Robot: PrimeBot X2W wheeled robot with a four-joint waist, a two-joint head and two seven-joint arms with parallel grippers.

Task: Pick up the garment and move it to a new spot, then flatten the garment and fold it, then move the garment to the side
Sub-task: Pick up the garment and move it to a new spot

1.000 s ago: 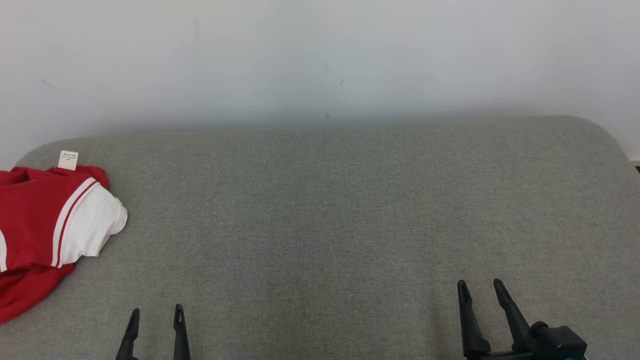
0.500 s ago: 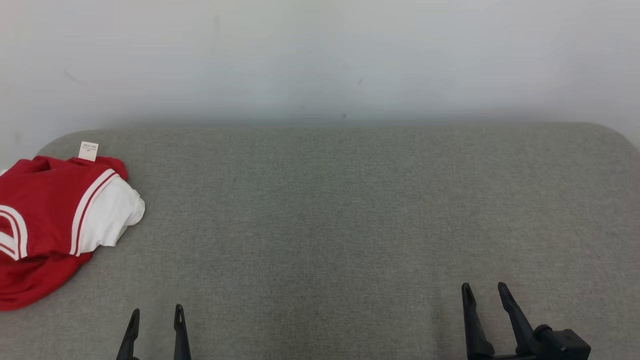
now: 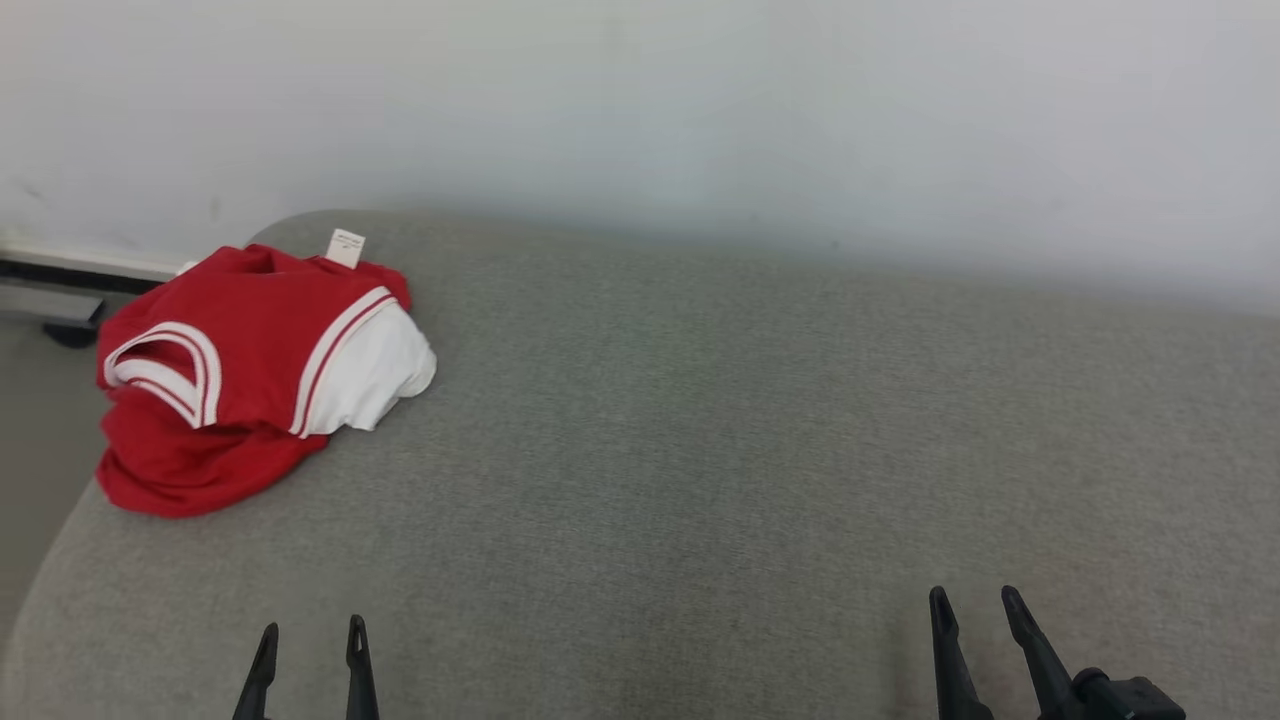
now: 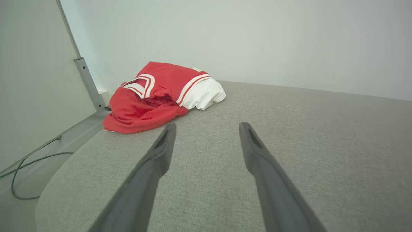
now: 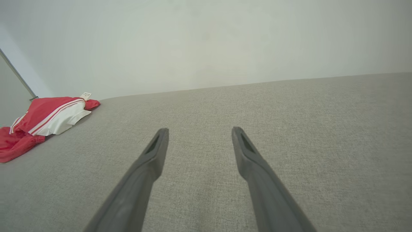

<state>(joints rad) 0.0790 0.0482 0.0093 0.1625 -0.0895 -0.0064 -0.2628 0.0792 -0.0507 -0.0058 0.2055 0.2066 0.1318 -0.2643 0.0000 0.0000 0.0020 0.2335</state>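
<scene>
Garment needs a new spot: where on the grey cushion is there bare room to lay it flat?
Bare cushion runs from the garment rightward, bordered by the wall behind and the left gripper and right gripper in front. Crowded only at the far-left corner.

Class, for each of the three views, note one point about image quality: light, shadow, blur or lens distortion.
Head view: soft, even light; a faint shadow band where the wall meets the grey cushion; the garment is sharp. Left wrist view: wide-angle lens stretches the left gripper, its near ends soft. Right wrist view: the right gripper stretched likewise, the wall washed out.
</scene>
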